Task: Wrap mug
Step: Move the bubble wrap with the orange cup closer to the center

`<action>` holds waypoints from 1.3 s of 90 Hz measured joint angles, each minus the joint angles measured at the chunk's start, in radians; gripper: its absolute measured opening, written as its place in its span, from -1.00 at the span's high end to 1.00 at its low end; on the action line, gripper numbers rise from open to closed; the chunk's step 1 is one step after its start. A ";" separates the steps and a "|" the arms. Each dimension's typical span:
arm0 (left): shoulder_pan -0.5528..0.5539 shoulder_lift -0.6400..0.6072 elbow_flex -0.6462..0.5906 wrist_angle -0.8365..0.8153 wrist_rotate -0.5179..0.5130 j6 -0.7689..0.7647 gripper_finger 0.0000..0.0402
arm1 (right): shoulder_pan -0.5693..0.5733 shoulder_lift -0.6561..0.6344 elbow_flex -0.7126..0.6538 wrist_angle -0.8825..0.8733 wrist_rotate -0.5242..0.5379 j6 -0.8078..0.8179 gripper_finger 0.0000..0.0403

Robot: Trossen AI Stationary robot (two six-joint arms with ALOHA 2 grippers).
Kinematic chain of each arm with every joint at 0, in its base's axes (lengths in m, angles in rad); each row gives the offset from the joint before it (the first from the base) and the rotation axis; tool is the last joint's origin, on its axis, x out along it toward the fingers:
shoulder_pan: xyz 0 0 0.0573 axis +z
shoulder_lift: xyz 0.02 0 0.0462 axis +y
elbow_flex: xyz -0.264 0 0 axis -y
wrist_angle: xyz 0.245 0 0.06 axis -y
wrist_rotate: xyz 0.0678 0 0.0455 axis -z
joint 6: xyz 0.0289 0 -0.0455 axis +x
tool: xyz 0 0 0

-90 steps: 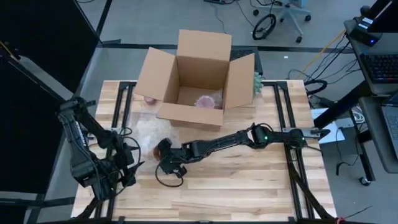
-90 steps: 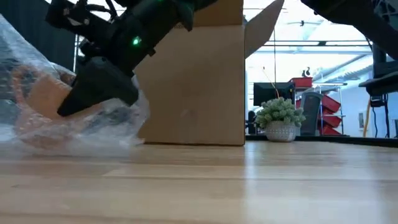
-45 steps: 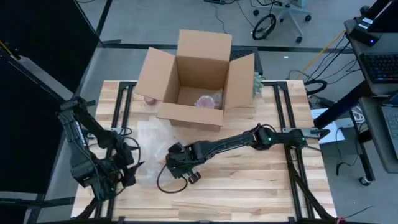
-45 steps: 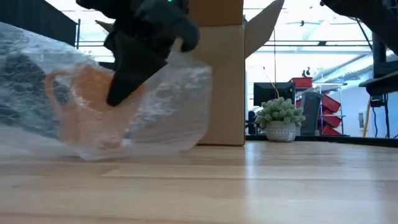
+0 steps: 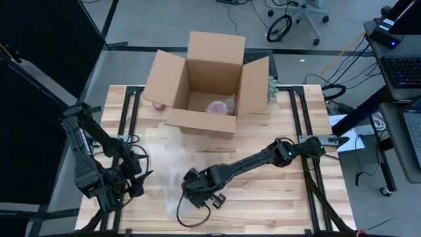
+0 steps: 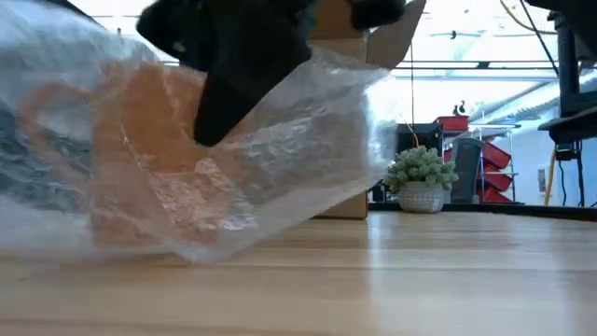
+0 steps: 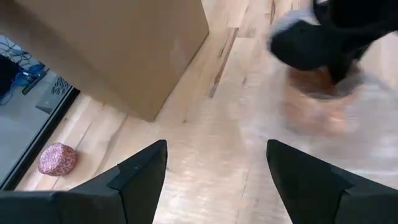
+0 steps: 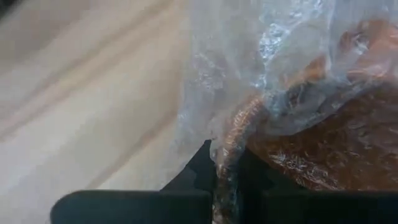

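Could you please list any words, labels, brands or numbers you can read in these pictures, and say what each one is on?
None can be read.
The brown cardboard box shows plain faces, with no print.
The orange mug inside the clear bubble wrap shows no lettering.
The red equipment in the room behind is too small to read.

Open cardboard box (image 5: 209,82), small potted plant (image 6: 420,181) beside it, pink ball (image 7: 58,159) near table edge

two dark, slender jointed arms — matte black links with black cables looping beside them. the right arm (image 5: 263,158) shows a small green light at one joint; the left gripper (image 7: 214,180) has broad, flat black fingers.
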 joint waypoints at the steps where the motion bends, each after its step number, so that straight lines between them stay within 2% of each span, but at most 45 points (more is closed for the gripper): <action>1: 0.000 0.000 0.000 0.000 0.000 0.001 -0.31 | 0.002 0.000 0.000 0.000 0.000 -0.009 0.98; 18: 0.000 0.000 0.000 0.000 -0.003 0.002 -0.31 | 0.017 0.003 -0.002 0.026 -0.003 -0.123 0.88; 37: 0.000 0.000 0.000 0.002 -0.003 0.008 -0.31 | 0.014 0.007 -0.004 0.064 -0.002 -0.073 0.66; 52: 0.000 0.000 0.000 0.002 -0.003 0.011 -0.31 | 0.008 0.007 -0.004 0.087 0.005 0.007 0.40; 72: 0.000 0.000 0.000 0.002 -0.003 0.011 -0.31 | 0.010 -0.060 -0.003 0.113 0.045 0.044 0.14; 98: 0.000 0.000 0.000 0.002 -0.003 0.018 -0.31 | 0.002 -0.143 -0.002 0.141 0.063 0.108 0.12; 117: 0.000 0.000 0.000 0.002 -0.003 0.019 -0.31 | -0.034 -0.114 -0.001 0.171 0.088 0.207 0.21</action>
